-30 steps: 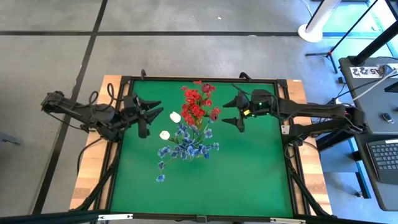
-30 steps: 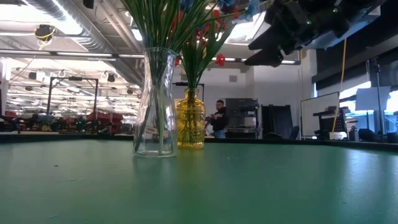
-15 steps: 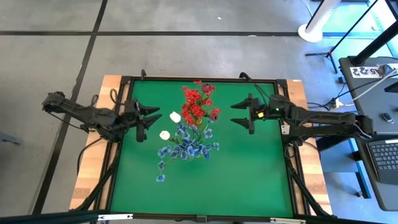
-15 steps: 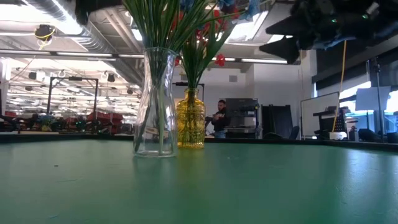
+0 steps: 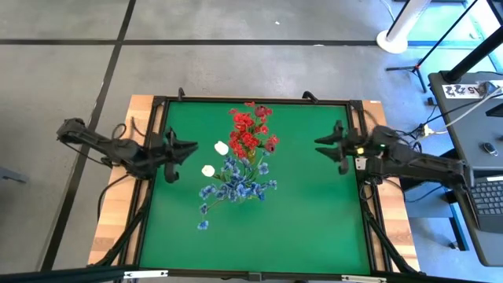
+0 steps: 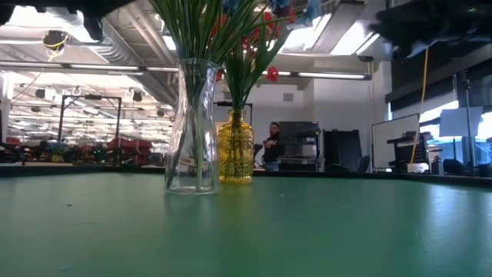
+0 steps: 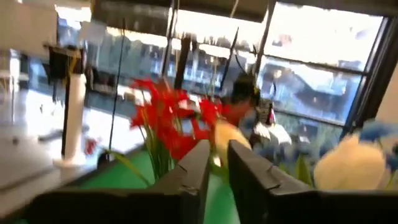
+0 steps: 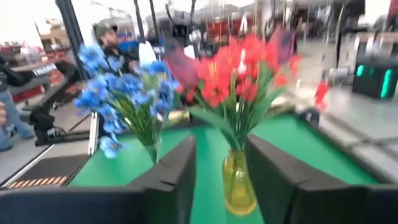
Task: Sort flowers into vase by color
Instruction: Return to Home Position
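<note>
Left gripper (image 5: 179, 156): above the table's left edge, fingers a narrow gap apart, holding and touching nothing.
Right gripper (image 5: 330, 148): above the table's right edge, fingers parted more widely, also empty.
Red flowers (image 5: 250, 130): standing in the yellow vase (image 6: 235, 150), in the half of the table farther from the low camera.
Blue flowers (image 5: 236, 187): bunched in the clear vase (image 6: 192, 127) near the table's middle, with the white buds (image 5: 214, 157) on their left side.
High view only: both grippers well apart from the bunches, one on each side; the vases are hidden beneath the blooms.
Low view only: the two vases side by side, clear in front, both upright; blooms cut off at the top.
Wrist views: each looks past its own fingers toward the bunches.
Surface: green table (image 5: 306, 228), wood border.
Room: open hall with ceiling lights; a person (image 6: 270, 148) stands far behind the vases.
</note>
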